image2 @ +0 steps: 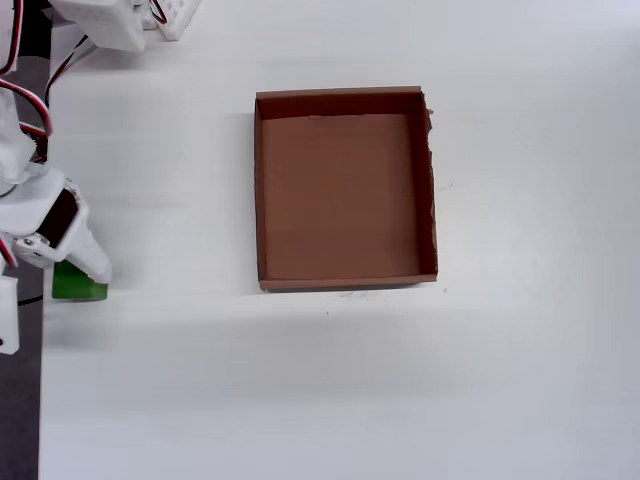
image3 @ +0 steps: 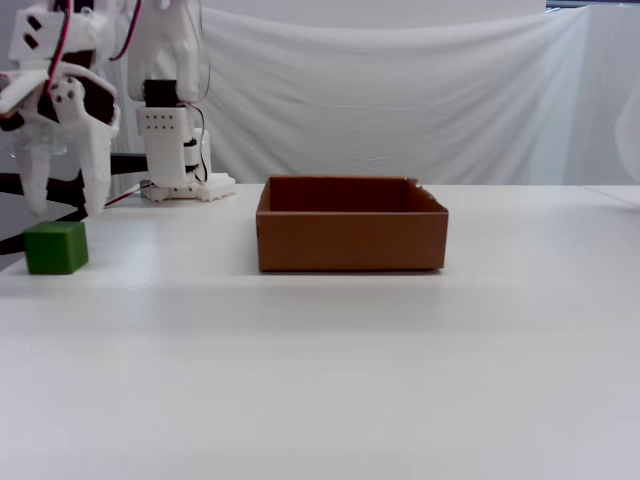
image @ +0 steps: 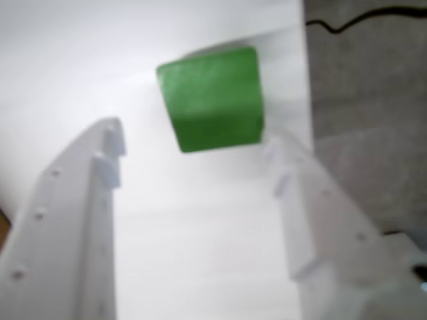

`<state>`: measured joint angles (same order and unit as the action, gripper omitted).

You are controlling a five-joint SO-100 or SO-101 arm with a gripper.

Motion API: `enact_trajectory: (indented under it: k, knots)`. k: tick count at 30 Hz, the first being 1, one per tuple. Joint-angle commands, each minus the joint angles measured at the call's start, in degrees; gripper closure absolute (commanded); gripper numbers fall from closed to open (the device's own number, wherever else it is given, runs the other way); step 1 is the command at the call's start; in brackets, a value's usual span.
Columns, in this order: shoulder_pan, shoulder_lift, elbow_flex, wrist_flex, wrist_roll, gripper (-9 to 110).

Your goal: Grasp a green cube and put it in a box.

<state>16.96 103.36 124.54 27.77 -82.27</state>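
Observation:
The green cube (image3: 56, 247) rests on the white table at the far left of the fixed view, well left of the box (image3: 350, 240). My gripper (image3: 67, 212) hangs open just above the cube, one fingertip to each side of it, and holds nothing. In the wrist view the cube (image: 212, 99) lies just beyond the two white fingers of the gripper (image: 197, 140). From overhead, a finger (image2: 90, 255) covers part of the cube (image2: 78, 288). The brown cardboard box (image2: 258, 190) stands empty mid-table.
The cube lies right by the table's left edge (image2: 40, 400) in the overhead view, with dark floor beyond it. The arm's base (image3: 180, 130) with red cables stands at the back left. A white cloth hangs behind the table.

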Motion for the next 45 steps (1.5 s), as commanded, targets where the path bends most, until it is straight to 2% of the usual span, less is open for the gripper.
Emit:
enact_trajectory:
  k: [1, 12, 26, 45]
  knots:
    - [-0.1, -0.1, -2.4, -1.6, -4.0, 75]
    - [1.8, -3.4, -1.8, -5.4, -11.5, 75]
    - [0.8, -8.0, -4.2, -5.3, -11.2, 77]
    - [-0.7, -10.6, -6.2, -4.0, -10.7, 86]
